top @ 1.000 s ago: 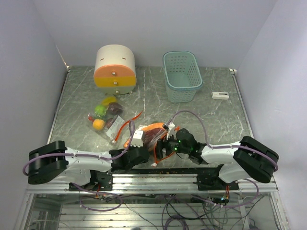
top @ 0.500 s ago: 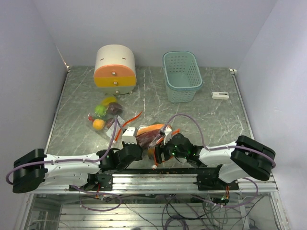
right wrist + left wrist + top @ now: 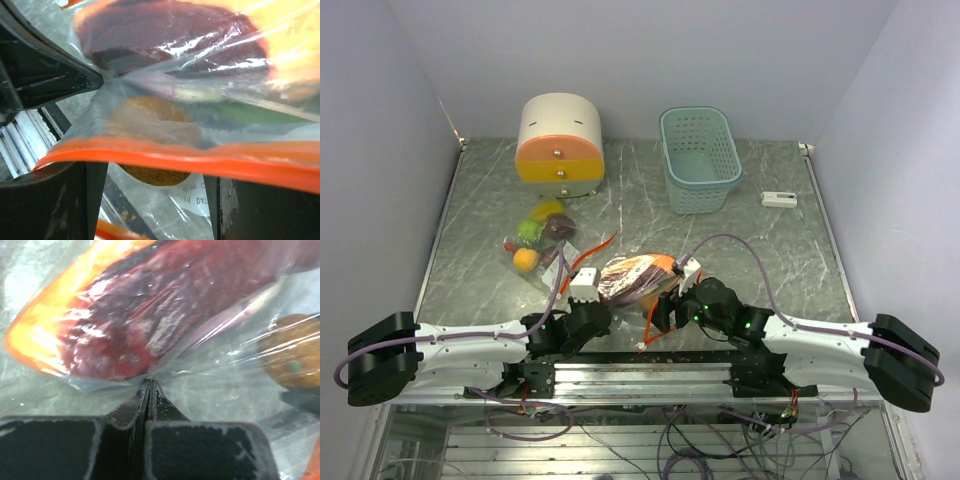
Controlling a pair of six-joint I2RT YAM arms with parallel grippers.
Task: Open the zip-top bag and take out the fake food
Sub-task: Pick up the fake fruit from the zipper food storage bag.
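Note:
A clear zip-top bag [image 3: 636, 277] with an orange zip strip [image 3: 175, 159] lies near the table's front edge. Inside it the fake food shows: a dark red and orange piece [image 3: 150, 310], a brown round fruit [image 3: 150, 125] and something green [image 3: 260, 112]. My left gripper [image 3: 592, 297] is shut on a fold of the bag's film [image 3: 150, 381] just below the red piece. On the bag's right end, my right gripper [image 3: 667, 301] has its jaws wide apart. The zip strip lies across its black fingers [image 3: 75, 200], and the brown fruit sits just beyond them.
A second clear bag of small toy fruits [image 3: 535, 243] lies at mid left. Behind it stands a round cream-and-orange drawer box [image 3: 560, 146]. A teal basket [image 3: 699, 158] and a small white device [image 3: 779, 199] are at the back right. The metal rail [image 3: 650, 372] runs along the near edge.
The bag has shifted slightly away from the near edge and been pulled tauter. Both arms have spread, elbows swinging outward. The right jaws have narrowed a little.

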